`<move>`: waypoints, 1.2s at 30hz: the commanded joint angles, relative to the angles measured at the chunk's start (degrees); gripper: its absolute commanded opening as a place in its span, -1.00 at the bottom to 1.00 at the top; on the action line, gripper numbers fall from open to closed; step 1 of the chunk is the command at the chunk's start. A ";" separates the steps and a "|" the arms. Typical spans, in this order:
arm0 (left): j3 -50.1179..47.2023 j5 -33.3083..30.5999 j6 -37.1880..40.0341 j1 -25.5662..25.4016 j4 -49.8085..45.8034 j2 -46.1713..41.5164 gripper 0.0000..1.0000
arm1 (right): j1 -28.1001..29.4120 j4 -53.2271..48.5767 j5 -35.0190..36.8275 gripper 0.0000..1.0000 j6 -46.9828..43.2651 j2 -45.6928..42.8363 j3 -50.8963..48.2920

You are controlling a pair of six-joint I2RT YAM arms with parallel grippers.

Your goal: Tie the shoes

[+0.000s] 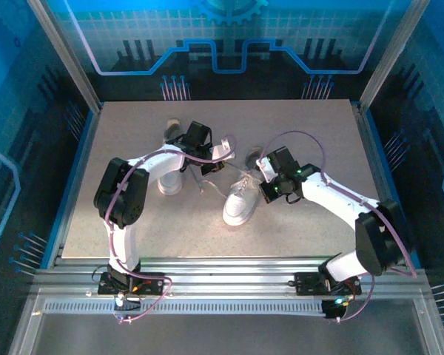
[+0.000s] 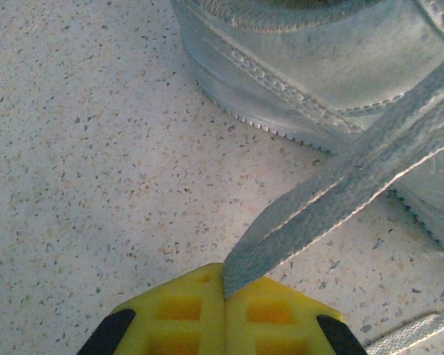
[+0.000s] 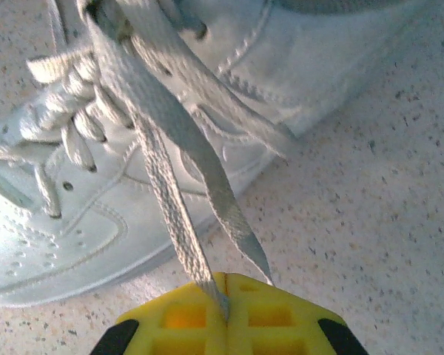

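Note:
Two white shoes lie on the table: one in the middle (image 1: pixel 237 208), toe toward me, and one further left (image 1: pixel 169 185), partly hidden by my left arm. My left gripper (image 1: pixel 219 152) hovers just left of the middle shoe's heel. In the left wrist view its yellow fingers (image 2: pixel 177 310) are shut on a flat white lace (image 2: pixel 340 188) that runs up-right to the shoe's side (image 2: pixel 318 66). My right gripper (image 1: pixel 265 181) is at that shoe's right side. Its gripper (image 3: pixel 226 299) is shut on a woven lace (image 3: pixel 163 185) coming from the eyelets (image 3: pixel 66 126). A second lace end (image 3: pixel 229 214) hangs loose beside it.
The speckled beige table (image 1: pixel 311 133) is ringed by a metal frame with blue side panels (image 1: pixel 66 118). A loose lace end (image 2: pixel 407 333) lies on the table near my left fingers. Bare tabletop lies to the right and near front of the shoes.

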 commanded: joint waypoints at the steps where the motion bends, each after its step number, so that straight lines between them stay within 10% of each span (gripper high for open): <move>1: 1.22 -1.25 -1.90 0.48 0.07 -0.94 -1.00 | -1.54 -6.15 0.90 -1.00 1.42 -0.33 -0.38; 27: 0.46 1.91 -9.89 6.13 1.98 1.89 -1.00 | -5.32 -7.41 -12.92 -1.00 5.09 6.20 1.44; 30: -0.22 4.33 -11.60 5.95 3.62 0.15 -0.36 | -5.74 -7.25 -15.41 0.15 4.90 3.64 2.97; 36: -3.31 4.31 -16.41 6.04 4.78 -6.80 -0.29 | -9.38 -8.91 -19.80 0.36 2.22 -3.52 5.62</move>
